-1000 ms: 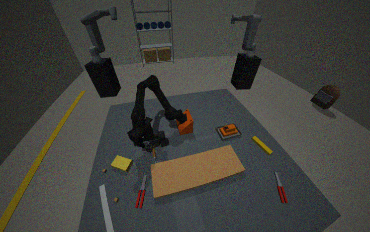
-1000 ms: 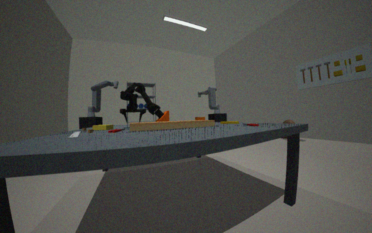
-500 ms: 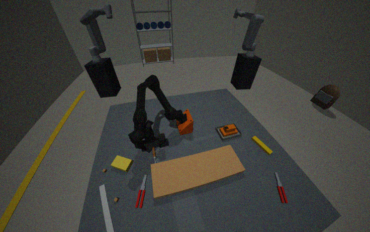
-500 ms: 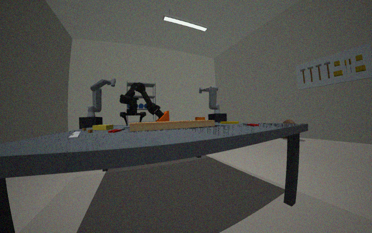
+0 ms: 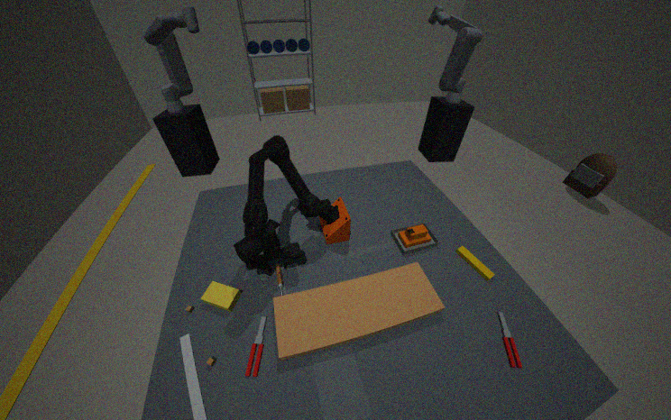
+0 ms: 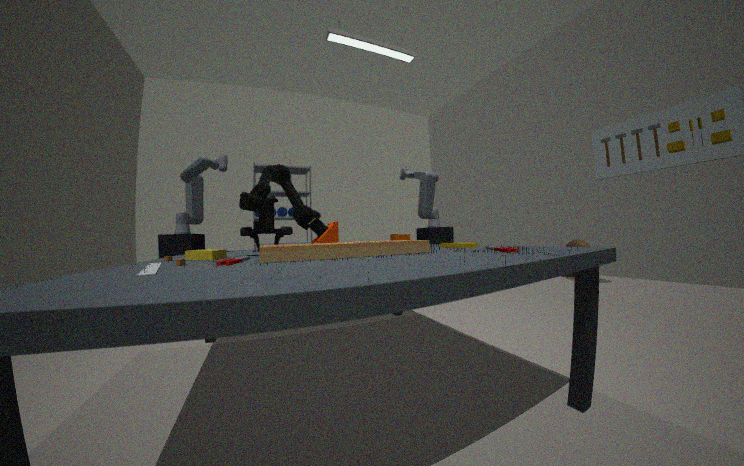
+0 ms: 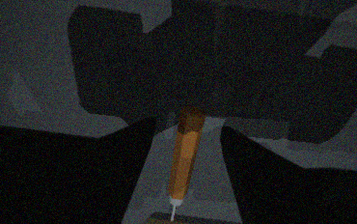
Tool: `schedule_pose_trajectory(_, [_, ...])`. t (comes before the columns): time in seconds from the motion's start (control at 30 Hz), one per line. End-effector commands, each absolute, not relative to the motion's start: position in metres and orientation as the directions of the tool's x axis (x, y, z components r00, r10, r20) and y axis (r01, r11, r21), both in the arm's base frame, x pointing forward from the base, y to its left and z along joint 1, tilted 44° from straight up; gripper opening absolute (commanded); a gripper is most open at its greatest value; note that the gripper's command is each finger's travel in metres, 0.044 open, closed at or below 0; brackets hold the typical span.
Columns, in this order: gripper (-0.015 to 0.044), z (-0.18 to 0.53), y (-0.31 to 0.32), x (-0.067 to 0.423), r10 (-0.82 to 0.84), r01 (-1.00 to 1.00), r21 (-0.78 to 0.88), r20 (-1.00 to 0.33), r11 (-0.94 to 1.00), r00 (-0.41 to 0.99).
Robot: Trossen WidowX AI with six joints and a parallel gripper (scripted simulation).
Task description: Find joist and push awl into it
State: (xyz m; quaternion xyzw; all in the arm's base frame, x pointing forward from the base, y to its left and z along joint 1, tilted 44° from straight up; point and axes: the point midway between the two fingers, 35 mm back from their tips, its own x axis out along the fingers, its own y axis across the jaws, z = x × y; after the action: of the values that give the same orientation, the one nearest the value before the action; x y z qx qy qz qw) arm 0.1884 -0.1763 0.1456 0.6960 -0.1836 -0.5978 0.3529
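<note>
The awl (image 5: pixel 279 275) (image 7: pixel 184 166) has an orange-brown handle and a thin metal tip. It lies on the table at the panel's back left corner, tip toward the panel. My gripper (image 5: pixel 275 267) (image 6: pixel 266 242) (image 7: pixel 188 126) is partly open, fingers low on both sides of the awl's handle. The wrist view shows a gap on each side, so nothing is held. The floor panel (image 5: pixel 356 311) (image 6: pixel 345 250) is a light wooden slab; no hole is visible in it. The orange stud finder (image 5: pixel 415 236) (image 6: pixel 400 237) sits in the small tray (image 5: pixel 405 251). The joist is hidden.
An orange bracket (image 5: pixel 338 227) (image 6: pixel 329 233) stands behind the panel by the arm. A yellow block (image 5: pixel 220 295) and red-handled pliers (image 5: pixel 256 346) are at left, with a white strip (image 5: pixel 192 378). A yellow bar (image 5: pixel 475 262) and another red-handled tool (image 5: pixel 510 341) are at right.
</note>
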Motion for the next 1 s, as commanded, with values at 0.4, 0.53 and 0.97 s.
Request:
schedule_pose_trajectory(0.4, [0.0, 0.149, -0.171, 0.19, -0.67, 0.169, 0.704, -0.709, -0.69, 0.221])
schedule_pose_trajectory(0.53, [0.0, 0.158, -0.159, 0.192, -0.661, 0.169, 0.695, -0.718, -0.699, 0.218])
schedule_pose_trajectory(0.97, [0.0, 0.195, -0.119, 0.186, -0.652, 0.17, 0.684, -0.728, -0.709, 0.211])
